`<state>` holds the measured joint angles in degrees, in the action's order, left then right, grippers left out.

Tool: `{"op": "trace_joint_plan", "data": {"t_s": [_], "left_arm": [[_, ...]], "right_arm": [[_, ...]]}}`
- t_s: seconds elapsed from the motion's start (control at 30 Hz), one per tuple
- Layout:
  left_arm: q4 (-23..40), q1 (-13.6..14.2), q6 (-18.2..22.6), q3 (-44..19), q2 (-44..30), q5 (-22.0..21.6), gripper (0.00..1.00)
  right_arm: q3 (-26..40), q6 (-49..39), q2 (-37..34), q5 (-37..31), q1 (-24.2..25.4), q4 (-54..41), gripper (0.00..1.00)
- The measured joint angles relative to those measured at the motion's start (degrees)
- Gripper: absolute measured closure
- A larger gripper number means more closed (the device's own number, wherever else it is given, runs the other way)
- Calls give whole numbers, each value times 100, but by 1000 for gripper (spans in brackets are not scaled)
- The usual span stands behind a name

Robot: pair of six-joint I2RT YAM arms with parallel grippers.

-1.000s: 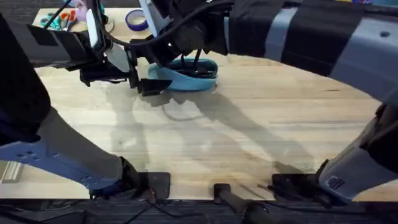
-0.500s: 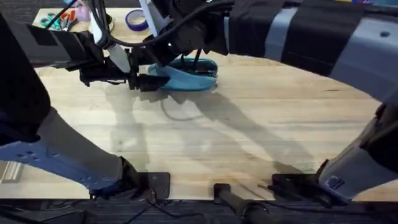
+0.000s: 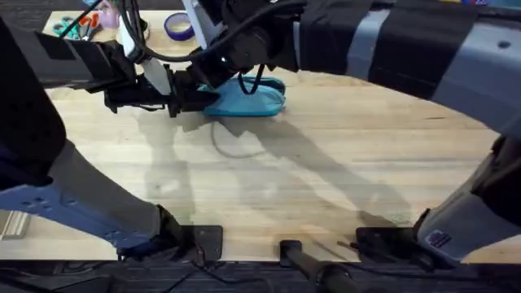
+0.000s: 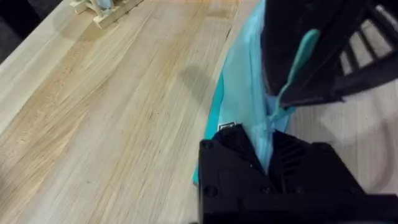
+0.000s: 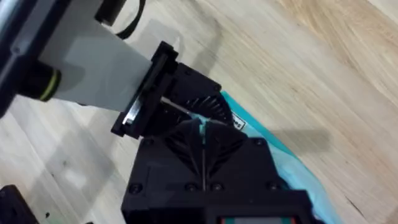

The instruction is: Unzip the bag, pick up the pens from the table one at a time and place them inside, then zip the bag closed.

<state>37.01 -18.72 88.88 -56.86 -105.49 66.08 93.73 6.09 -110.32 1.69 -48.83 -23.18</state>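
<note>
The turquoise bag (image 3: 254,101) lies on the far middle of the table (image 3: 326,163), and its top looks closed. My left gripper (image 3: 195,102) is shut on the bag's left end; the left wrist view shows its black fingers (image 4: 239,155) pinching the fabric (image 4: 239,81). My right gripper (image 3: 213,81) reaches across from the right and sits just above that same end. It is shut on the teal zipper pull (image 4: 297,59), which shows as a thin teal strip between its fingers (image 5: 202,132). The pens are hidden.
At the far left edge of the table lie a blue tape roll (image 3: 178,27) and teal-handled scissors (image 3: 76,27). Pale wooden sticks (image 4: 107,9) rest beyond the bag. Wide bare wood stretches in front of the bag.
My right gripper has stayed where it was. The dark open mouth seen earlier has closed up. The left gripper has held its place.
</note>
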Motion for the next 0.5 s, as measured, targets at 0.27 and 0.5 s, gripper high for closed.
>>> {"op": "trace_joint_plan", "data": {"t_s": [0.27, 0.5], "left_arm": [[-1, 3, 0, 0, 0, -4, 947], [-15, 7, 0, 0, 0, 3, 950]], "right_arm": [[0, 9, 0, 36, 310, -299, 969], [0, 102, 0, 157, 573, -560, 969]]}}
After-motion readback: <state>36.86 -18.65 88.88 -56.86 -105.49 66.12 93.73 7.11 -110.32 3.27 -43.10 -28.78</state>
